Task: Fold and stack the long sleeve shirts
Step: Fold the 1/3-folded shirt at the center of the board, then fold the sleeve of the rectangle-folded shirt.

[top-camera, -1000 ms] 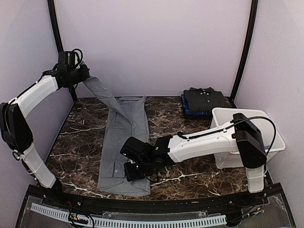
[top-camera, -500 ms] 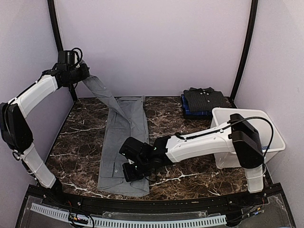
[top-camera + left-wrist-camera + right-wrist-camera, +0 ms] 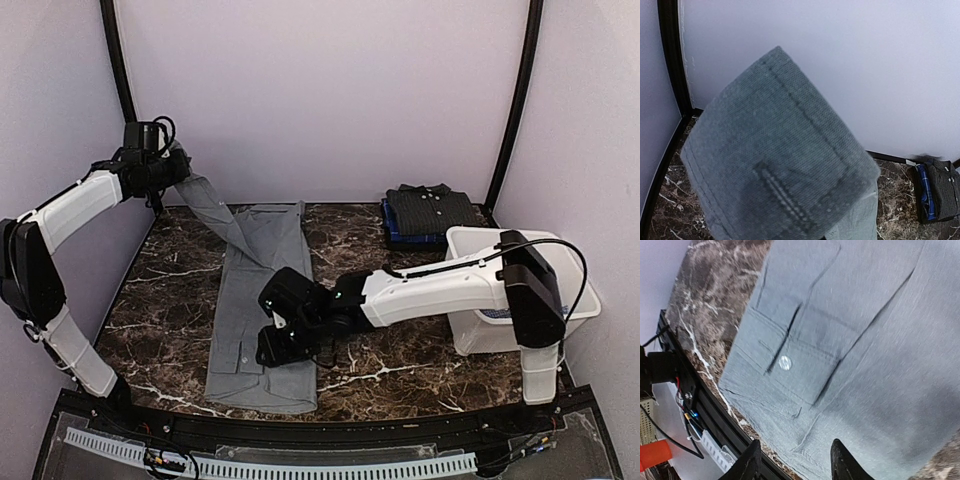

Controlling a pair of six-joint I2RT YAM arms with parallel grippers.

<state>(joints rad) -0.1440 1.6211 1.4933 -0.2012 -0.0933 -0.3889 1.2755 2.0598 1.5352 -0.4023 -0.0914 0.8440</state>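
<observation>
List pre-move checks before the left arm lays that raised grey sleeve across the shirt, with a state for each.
1. Grip: left end effector shut on the sleeve of the grey shirt, cuff held above the table: ok.
2. How deep the cuff sits in that grip: cannot tell, cloth fills the left wrist view.
3. Hold-down: right end effector open, nothing between its fingers: ok.
4. Fold path clear: not ok, the right arm hovers over the shirt's near half.
5. Shirt body flat, lengthwise on the table: ok.
6. Folded stack at far right, tidy: ok.
</observation>
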